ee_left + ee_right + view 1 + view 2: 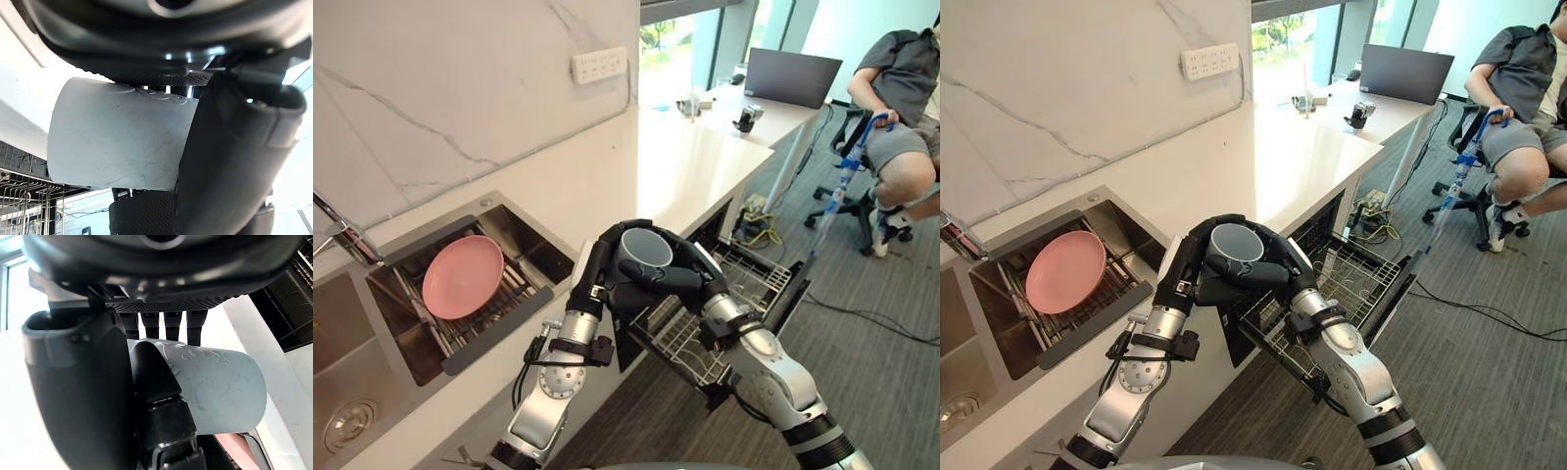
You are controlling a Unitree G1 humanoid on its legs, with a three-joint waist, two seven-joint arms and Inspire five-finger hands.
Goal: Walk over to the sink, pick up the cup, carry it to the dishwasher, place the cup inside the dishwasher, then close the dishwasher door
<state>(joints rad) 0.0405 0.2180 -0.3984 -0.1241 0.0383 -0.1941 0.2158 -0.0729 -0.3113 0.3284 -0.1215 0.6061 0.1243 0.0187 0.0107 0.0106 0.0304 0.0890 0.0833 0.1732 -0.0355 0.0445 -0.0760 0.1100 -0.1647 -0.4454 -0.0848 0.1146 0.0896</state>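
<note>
A grey-blue cup (644, 249) is held upright in the air between both hands, above the counter's front edge. My left hand (600, 266) curls round its left side and my right hand (690, 277) wraps the right side, thumb across the front. The left wrist view shows the cup (117, 142) pressed between my fingers and thumb. In the right wrist view the cup (220, 391) sits against my fingers (166, 325). Just below and to the right, the dishwasher's wire rack (744, 284) is pulled out over the open door (793, 299).
A pink plate (462, 276) leans in the recessed drying rack beside the sink (342, 392) and tap (342, 235). The white counter (685, 166) runs back to a desk with a laptop (791, 76). A person sits on a chair (847, 201) at far right.
</note>
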